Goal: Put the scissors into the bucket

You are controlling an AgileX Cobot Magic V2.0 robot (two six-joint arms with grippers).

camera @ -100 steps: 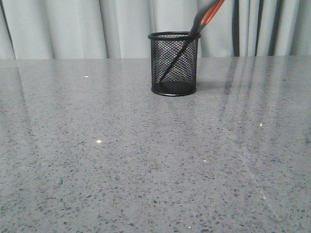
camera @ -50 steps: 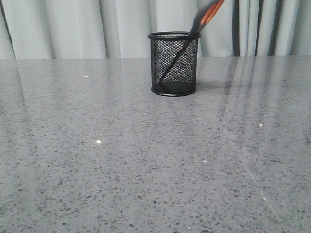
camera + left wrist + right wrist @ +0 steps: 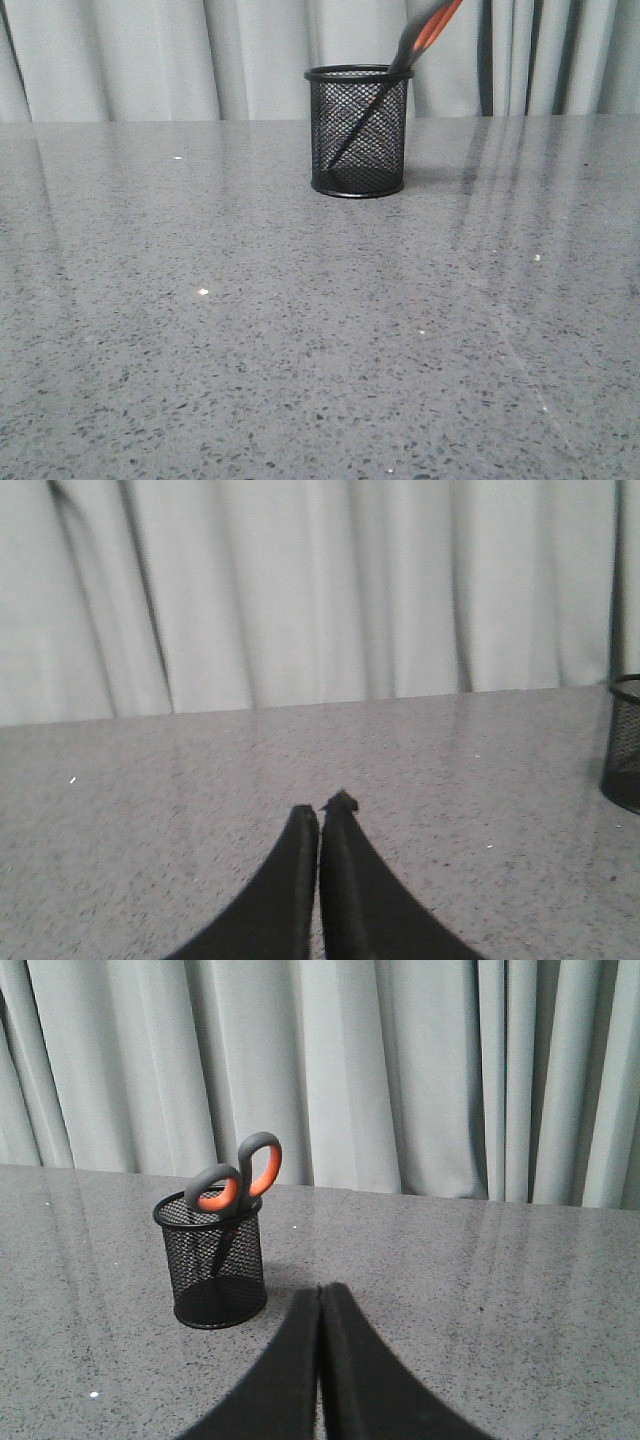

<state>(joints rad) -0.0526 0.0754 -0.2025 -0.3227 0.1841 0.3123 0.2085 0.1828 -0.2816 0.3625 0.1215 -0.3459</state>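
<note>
Curtained test bench — speckled tabletop (image 3: 300, 330)

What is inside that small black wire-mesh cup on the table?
The black wire-mesh cup holds grey scissors with orange-lined handles, blades down, leaning on the rim, handles above it. The blade tips at the bottom are obscured by mesh.

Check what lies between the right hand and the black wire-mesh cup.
Nothing: in the right wrist view only bare grey speckled tabletop separates the shut right hand from the black wire-mesh cup.
</note>
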